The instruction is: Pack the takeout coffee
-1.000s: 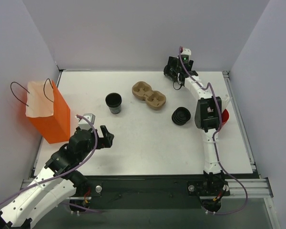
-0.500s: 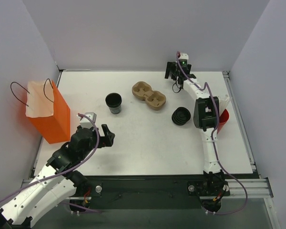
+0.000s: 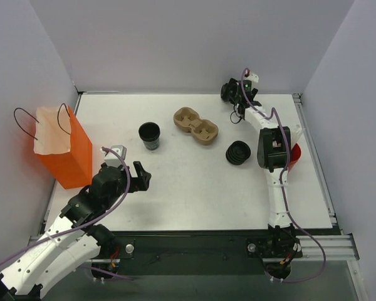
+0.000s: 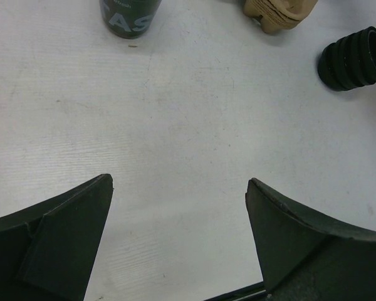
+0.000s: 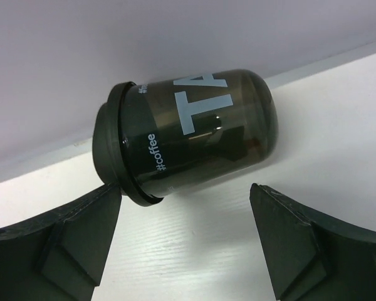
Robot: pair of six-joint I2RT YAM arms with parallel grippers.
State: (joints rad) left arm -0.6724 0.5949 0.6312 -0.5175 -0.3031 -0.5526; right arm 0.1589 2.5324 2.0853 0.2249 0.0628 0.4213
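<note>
In the right wrist view the takeout coffee (image 5: pixel 182 147), a black cup printed "#coffee" with a black lid, lies tipped on its side against the back wall, lid to the left. My right gripper (image 5: pixel 185 188) is open just in front of it. Its left fingertip (image 5: pixel 109 197) is at the lid's rim. From above, this gripper (image 3: pixel 234 94) is at the table's far back. The orange bag (image 3: pixel 61 153) stands at the left edge. My left gripper (image 3: pixel 141 177) hovers open and holds nothing, to the right of the bag.
A black cup without a lid (image 3: pixel 149 135) stands left of the brown cardboard cup carrier (image 3: pixel 196 124). A stack of black lids (image 3: pixel 238 152) lies right of centre. A red object (image 3: pixel 294 155) shows behind the right arm. The left wrist view shows the lidless cup (image 4: pixel 130 15) and the lids (image 4: pixel 354 58).
The right wrist has turned and shifted slightly at the back wall, and its jaws have narrowed a little. The left arm has crept slightly forward.
</note>
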